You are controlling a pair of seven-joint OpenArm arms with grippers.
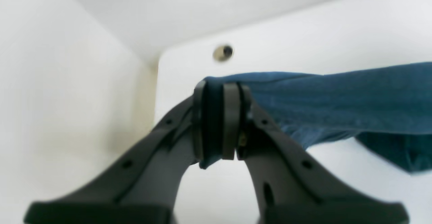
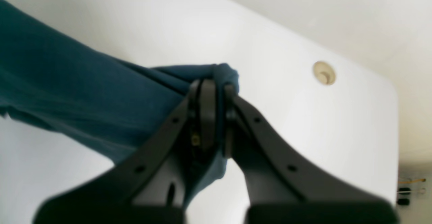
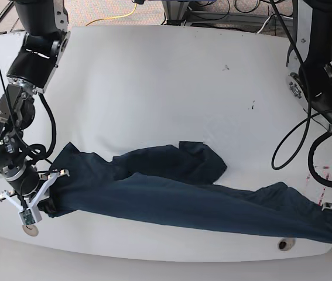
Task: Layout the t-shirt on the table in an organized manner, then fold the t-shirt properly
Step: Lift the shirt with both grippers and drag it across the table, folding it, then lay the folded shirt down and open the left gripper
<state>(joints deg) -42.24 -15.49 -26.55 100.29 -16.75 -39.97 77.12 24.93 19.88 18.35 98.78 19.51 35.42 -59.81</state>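
While both hands [image 1: 219, 122] [image 2: 212, 119] clench its ends, t-shirt [image 3: 171, 196] stretches lengthwise, seemingly along table's [image 3: 154, 88] near edge.

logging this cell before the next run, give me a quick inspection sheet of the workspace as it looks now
surface: white table, few dark specks, grommet hole near front edge
job's things: t-shirt stretched across the front, wrinkled, one part bunched behind
clutter: nothing seen
grippers: left claw shut on t-shirt end; right claw shut on the other end
cables: black cables looped by left arm; yellow cable on the floor behind
surroundings: floor, equipment stands behind table
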